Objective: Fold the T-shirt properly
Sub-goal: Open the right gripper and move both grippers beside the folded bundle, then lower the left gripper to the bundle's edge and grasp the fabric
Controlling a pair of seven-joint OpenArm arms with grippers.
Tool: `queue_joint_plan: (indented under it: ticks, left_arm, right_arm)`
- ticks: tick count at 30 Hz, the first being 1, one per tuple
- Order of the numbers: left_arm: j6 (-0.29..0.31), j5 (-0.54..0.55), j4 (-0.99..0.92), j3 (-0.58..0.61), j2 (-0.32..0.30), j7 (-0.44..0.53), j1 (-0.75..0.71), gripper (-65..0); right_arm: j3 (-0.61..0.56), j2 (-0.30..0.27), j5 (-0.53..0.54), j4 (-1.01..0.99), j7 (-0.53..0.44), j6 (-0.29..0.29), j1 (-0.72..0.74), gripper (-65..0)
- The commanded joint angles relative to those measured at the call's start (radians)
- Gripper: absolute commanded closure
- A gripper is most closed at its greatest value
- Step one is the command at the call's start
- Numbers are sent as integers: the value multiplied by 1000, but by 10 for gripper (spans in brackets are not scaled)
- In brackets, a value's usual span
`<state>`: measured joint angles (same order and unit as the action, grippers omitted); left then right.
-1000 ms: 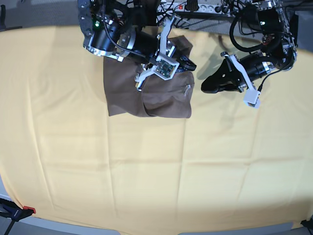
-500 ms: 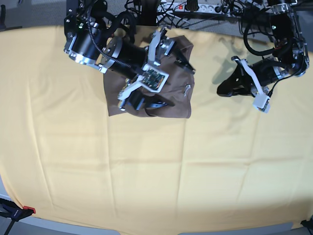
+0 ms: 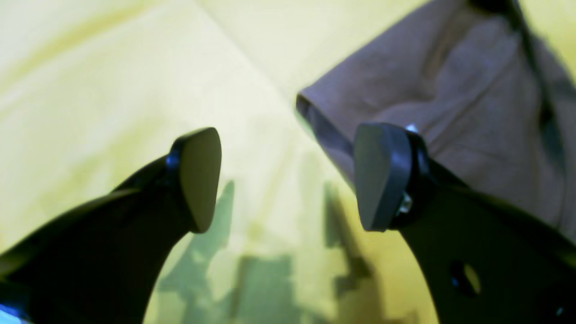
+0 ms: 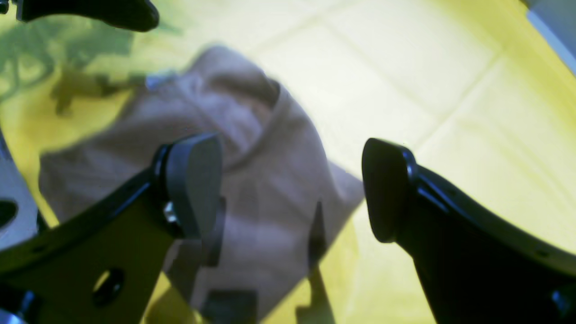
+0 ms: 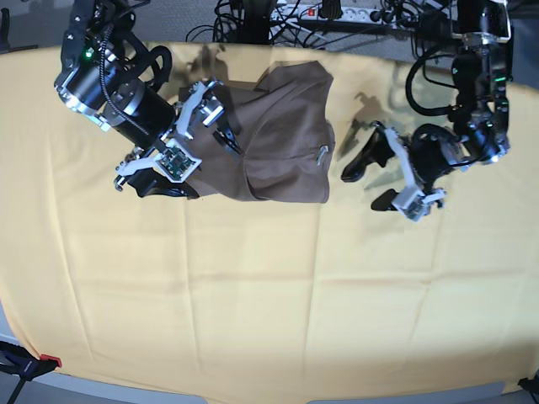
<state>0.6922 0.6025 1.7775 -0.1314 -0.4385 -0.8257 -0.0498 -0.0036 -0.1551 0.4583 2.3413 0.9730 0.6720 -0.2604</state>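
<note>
The taupe T-shirt [image 5: 282, 143] lies folded in a rough rectangle on the yellow cloth [image 5: 253, 295] near the back edge, with a small light tag [image 5: 322, 153] at its right side. My right gripper [image 5: 198, 164] is open and empty over the shirt's left edge. In the right wrist view the shirt [image 4: 256, 148] lies under and between the open fingers [image 4: 193, 184]. My left gripper [image 5: 368, 185] is open and empty over bare cloth just right of the shirt. In the left wrist view the shirt's corner [image 3: 450, 103] lies beside the right finger [image 3: 382, 175].
A power strip and cables [image 5: 337, 13] run along the table's back edge behind the shirt. A red clamp [image 5: 46, 362] holds the cloth at the front left corner. The yellow cloth has crease lines across it.
My right gripper has swung left from the shirt's middle to its left edge. My left gripper has moved down and left, closer to the shirt's right edge. The shirt lies as before.
</note>
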Motion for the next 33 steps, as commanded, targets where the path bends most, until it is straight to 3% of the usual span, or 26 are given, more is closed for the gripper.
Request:
queue_joint_plan:
  ticks: [1, 4, 7, 11, 18, 21, 23, 27, 29, 33]
  left_arm:
    - [6, -13, 5, 24, -13, 47, 29, -461]
    - [6, -100, -16, 106, -13, 68, 72, -461]
    - [6, -100, -29, 140, -12, 74, 100, -461]
    - [6, -98, -33, 144, -10, 88, 115, -460]
    - [6, -180, -174, 145, -10, 266, 132, -460]
    - [6, -178, -255, 145, -10, 288, 182, -459]
    - [6, -159, -291, 145, -10, 288, 217, -413]
    - [6, -119, -343, 166, -10, 283, 271, -253]
    - [6, -119, -346, 208, -11, 253, 285, -260]
    - [6, -123, -345, 315, -14, 200, 307, -394]
  right_arm:
    - [20, -20, 12, 15, -26, -3, 2, -493]
    - [66, -67, 13, 15, -27, -11, -10, -493]
    - [105, -96, 13, 15, -26, -29, -15, -493]
    - [147, -98, 13, 15, -26, -55, -14, -493]
    - [163, -97, 16, 15, -28, -55, -14, -493]
    - [163, -97, 16, 15, -37, -55, -14, -493]
    - [163, -97, 16, 15, -37, -55, -14, -493]
    - [163, -97, 16, 15, -38, -55, -14, -493]
    - [163, -97, 16, 15, -37, -55, -14, -493]
    - [163, -97, 15, 15, -37, -55, -15, -493]
